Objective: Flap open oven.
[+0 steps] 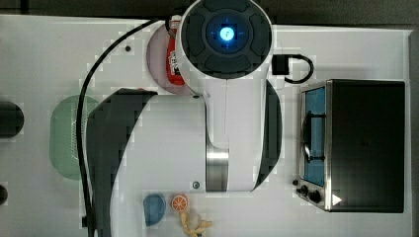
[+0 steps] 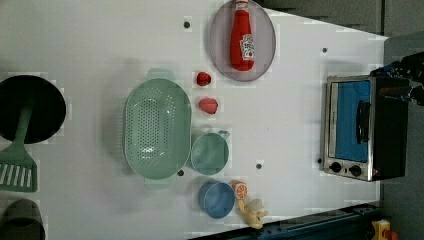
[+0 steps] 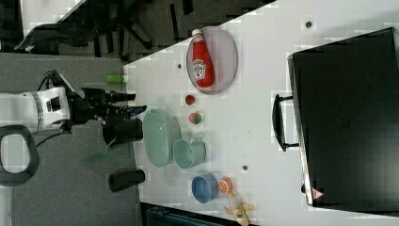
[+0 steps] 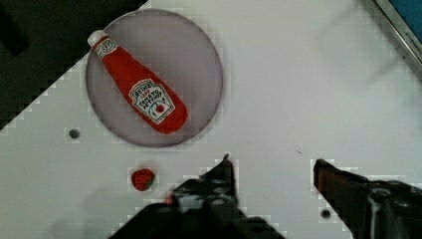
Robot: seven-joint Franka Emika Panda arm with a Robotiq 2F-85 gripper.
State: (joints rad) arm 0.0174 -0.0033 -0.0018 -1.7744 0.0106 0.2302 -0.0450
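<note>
Wrist view: claw (image 4: 271, 164) parted, holding nothing.

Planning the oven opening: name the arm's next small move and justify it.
Probably carry the open gripper toward the oven door handle. The blue glass door looks shut, and the fingers hang above bare table near the ketchup bottle, holding nothing.

This looks like a robotics lab staged as a play kitchen. A white worktop (image 2: 300, 125) dotted with small bolt holes carries a robot arm (image 1: 197, 143) trailing a black cable. Kitchen props surround it: a toaster oven (image 2: 365, 127), a ketchup bottle (image 2: 242, 37) on a plate (image 2: 267, 45), a green colander (image 2: 157, 130), cups and toy fruit. Grey floor and dark chair legs lie beyond the worktop's edge.
</note>
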